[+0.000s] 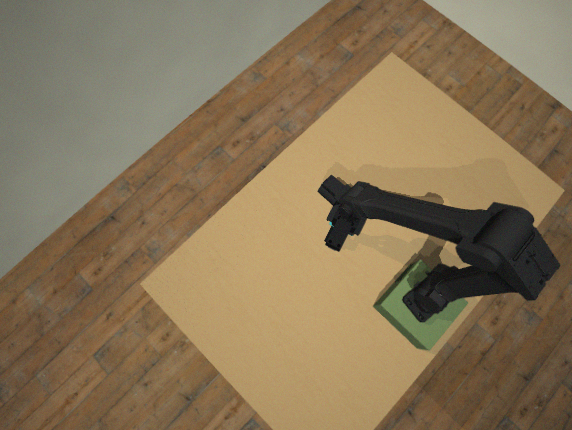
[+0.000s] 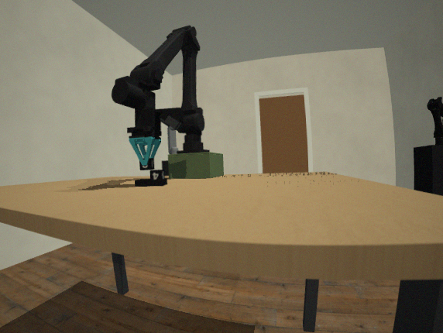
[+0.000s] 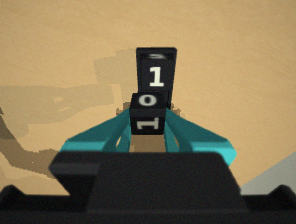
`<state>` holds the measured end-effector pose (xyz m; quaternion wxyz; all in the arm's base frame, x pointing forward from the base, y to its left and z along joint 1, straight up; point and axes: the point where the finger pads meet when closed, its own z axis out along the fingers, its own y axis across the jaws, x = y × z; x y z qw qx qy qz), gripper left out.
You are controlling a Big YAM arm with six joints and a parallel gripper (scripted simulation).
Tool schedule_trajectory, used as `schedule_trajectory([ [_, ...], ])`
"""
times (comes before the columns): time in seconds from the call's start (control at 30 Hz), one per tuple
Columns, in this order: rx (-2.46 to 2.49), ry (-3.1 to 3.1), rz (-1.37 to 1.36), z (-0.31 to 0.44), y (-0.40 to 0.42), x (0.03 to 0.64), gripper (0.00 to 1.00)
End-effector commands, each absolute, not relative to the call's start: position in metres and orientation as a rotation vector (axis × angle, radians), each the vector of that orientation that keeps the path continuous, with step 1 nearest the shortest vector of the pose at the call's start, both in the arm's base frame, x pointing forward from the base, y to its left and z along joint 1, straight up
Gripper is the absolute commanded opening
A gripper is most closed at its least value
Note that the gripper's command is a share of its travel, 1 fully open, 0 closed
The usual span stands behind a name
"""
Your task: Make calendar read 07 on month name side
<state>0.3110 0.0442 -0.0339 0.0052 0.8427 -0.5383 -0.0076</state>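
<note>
My gripper (image 2: 145, 164) (image 3: 147, 112) is shut on a black cube (image 2: 150, 166) (image 3: 147, 129), held a little above the tray. In the wrist view this cube shows an upright white 0 on one face and a 1 lying on its side on the face below. The other black cube (image 2: 156, 175) (image 3: 156, 87) stands in the low black tray (image 2: 149, 183), at one end. It shows a 1 in the wrist view, a foreshortened digit beyond it, and a 4 in the exterior view. The tray is flat on the table. The arm hides tray and cubes in the top view. No month's name is legible.
The tan table (image 1: 280, 300) (image 2: 271, 209) carries the green base block (image 1: 425, 340) (image 2: 197, 166) of the arm, behind the tray in the exterior view. The arm (image 1: 415, 215) (image 2: 190, 77) reaches over from it. Another dark arm (image 2: 437, 116) stands far right, off the table.
</note>
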Motion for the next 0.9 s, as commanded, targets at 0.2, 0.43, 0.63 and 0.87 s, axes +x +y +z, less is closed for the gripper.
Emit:
schedule_trajectory([
  [0.2,2.686,-1.714,0.072,0.039,0.045,0.343,0.27],
  [0.43,2.677,-1.708,0.051,0.048,0.045,0.341,0.27],
  [0.63,2.669,-1.703,0.031,0.042,0.045,0.338,0.27],
  [0.87,2.460,-2.019,0.065,0.041,0.010,0.364,0.27],
])
